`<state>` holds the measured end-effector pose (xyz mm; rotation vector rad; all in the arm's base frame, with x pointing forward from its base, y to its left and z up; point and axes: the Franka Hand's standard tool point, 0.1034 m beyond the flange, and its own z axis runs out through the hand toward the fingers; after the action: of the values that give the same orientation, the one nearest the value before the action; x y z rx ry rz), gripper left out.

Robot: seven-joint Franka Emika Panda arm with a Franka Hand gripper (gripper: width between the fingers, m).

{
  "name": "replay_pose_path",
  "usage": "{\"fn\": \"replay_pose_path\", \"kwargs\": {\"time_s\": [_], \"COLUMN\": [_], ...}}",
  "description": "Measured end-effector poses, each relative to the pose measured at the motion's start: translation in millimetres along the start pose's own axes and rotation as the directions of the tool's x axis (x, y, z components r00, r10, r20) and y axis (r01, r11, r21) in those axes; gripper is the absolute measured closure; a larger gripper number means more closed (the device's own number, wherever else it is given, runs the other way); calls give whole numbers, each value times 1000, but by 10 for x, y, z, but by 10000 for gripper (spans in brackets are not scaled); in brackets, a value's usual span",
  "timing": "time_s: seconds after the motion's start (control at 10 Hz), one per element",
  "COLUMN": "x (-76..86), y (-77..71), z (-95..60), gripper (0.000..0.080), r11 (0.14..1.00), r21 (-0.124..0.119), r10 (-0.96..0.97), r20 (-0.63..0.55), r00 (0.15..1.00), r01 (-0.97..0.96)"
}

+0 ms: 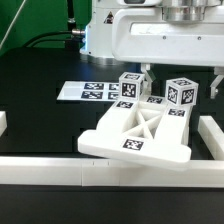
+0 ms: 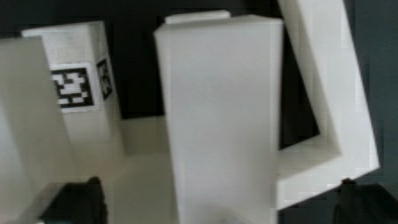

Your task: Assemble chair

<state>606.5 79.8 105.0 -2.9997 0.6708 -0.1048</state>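
The chair (image 1: 140, 130) sits on the black table (image 1: 40, 125) near the middle of the scene, toward the exterior view's right, close behind the near border rail (image 1: 60, 168) and in front of the marker board (image 1: 92, 92), which lies flat farther back on the exterior view's left. It is a partly joined white piece: the X-braced panel (image 1: 138, 133) lies tilted, its near edge low and carrying a tag, its far edge rising toward two blocky legs (image 1: 181, 94) that stand upright with tags on their faces. The panel's long axis seems to run from the exterior view's near side to its far side, while the legs point straight up. The robot's white arm fills the far top of the exterior view, directly above the legs, so the work lies below the gripper (image 2: 214, 203) and slightly nearer than it. In the wrist view the dark fingertips (image 2: 75, 200) stand wide apart with a white upright between them, and the tall white uprights of the chair rise ahead of them, one bearing a tag. The coming move therefore appears to turn on a straight descent, with the jaws lined up across an upright's narrow width.
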Motion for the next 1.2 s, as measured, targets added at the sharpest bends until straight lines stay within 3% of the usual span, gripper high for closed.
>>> {"fn": "replay_pose_path", "kwargs": {"time_s": [0.3, 0.6, 0.8, 1.0, 1.2], "x": [77, 64, 73, 118, 163], "y": [-138, -132, -165, -106, -74], "z": [-126, -126, -262, -244, -236], "gripper": [151, 151, 151, 151, 151], "r11": [999, 999, 1000, 991, 986], "r21": [11, 10, 22, 0, -2], "r10": [34, 34, -19, -136, -165], "r20": [2, 4, -20, -34, -35], "r00": [999, 999, 1000, 990, 986], "r01": [-34, -34, 20, 136, 165]}}
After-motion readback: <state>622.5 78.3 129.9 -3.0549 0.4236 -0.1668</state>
